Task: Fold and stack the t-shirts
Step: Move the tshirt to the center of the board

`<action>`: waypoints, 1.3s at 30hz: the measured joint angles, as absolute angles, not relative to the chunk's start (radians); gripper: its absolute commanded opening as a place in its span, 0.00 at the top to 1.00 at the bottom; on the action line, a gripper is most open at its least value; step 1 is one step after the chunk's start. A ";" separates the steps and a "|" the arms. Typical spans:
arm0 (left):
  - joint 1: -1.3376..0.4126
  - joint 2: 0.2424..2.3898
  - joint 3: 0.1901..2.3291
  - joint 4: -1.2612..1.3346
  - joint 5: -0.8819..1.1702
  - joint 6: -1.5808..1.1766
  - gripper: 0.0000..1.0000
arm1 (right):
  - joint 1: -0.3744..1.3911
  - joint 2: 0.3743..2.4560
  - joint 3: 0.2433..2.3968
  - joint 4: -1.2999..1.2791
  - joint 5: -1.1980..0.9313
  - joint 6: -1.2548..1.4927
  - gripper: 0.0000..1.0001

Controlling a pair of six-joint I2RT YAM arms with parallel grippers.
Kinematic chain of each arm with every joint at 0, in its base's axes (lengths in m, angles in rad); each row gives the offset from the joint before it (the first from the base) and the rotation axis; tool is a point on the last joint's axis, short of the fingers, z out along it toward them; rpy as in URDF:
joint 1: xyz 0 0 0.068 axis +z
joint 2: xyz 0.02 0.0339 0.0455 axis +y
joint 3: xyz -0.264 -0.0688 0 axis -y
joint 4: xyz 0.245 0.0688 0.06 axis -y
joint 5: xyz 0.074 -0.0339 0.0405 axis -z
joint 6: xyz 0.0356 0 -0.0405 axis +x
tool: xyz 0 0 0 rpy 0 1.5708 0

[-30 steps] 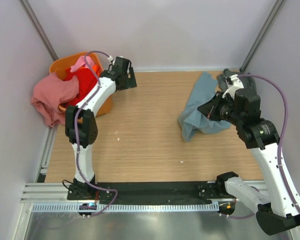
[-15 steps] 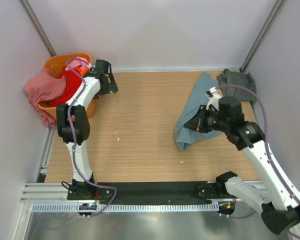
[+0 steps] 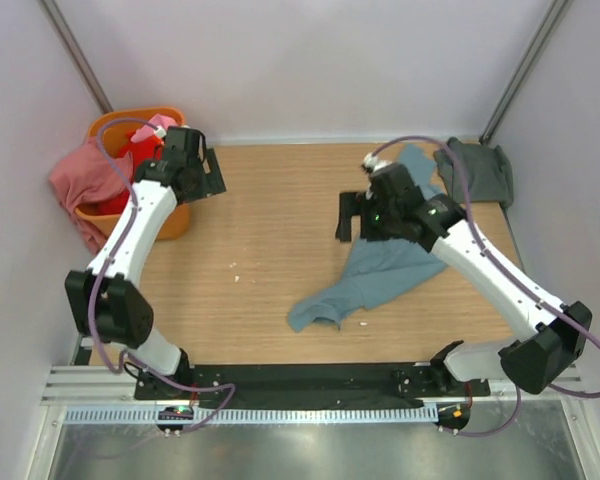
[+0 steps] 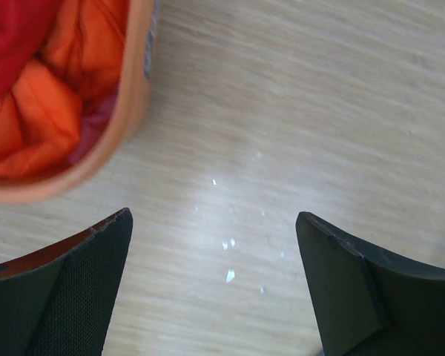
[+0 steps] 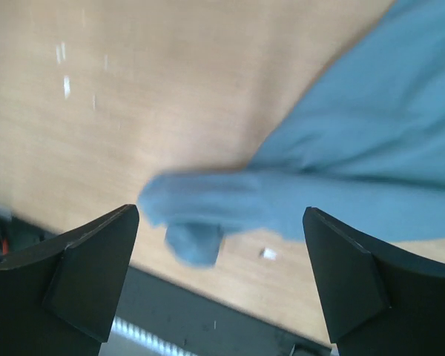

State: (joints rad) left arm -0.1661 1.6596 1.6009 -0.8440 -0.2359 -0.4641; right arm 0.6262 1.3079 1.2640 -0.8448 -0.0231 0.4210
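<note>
Blue-teal t-shirt (image 3: pixel 385 268) is noted sprawled unfolded on the table (image 3: pixel 270 250), from centre toward 3 o'clock, with one sleeve trailing to 6 o'clock. Dark grey-green t-shirt (image 3: pixel 477 168) lies bunched at 1 o'clock. Pink t-shirt (image 3: pixel 80 180) is draped over the basket (image 3: pixel 130 115) at 10 o'clock.

Right gripper (image 3: pixel 348 218) hovers over the blue cloth, jaws wide apart, nothing held. Left gripper (image 3: pixel 208 172) is beside the basket, equally wide and empty.

Cloth is judged light, limp and prone to bunching. Hem corners or shoulder seams are recommended as grasp points.

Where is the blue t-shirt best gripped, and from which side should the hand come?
Probably its narrow near end, from straight above: the blue t-shirt lies spread on the table, and that end is bunched into folds.
</note>
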 measured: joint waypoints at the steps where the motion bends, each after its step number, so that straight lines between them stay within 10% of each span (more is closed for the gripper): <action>1: -0.183 1.609 1.565 -0.840 -0.239 -0.458 0.07 | 0.597 1.318 1.316 -0.847 0.019 0.414 0.00; 15: -0.356 1.021 1.079 -0.839 -0.126 -0.466 0.06 | 0.074 1.787 1.406 -0.619 0.187 0.360 0.10; 29: -0.360 0.662 0.935 -0.881 -0.104 -0.497 0.07 | 0.307 1.835 1.171 -0.376 -0.111 0.436 0.25; 39: -0.361 0.584 0.927 -0.880 -0.110 -0.494 0.05 | 0.471 1.873 1.427 -0.496 -0.157 0.410 0.14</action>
State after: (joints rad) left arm -0.3607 0.5838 0.9272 -0.8799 -0.1097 -0.4938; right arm 0.4706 1.8732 1.4265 -0.4965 -0.1566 0.4099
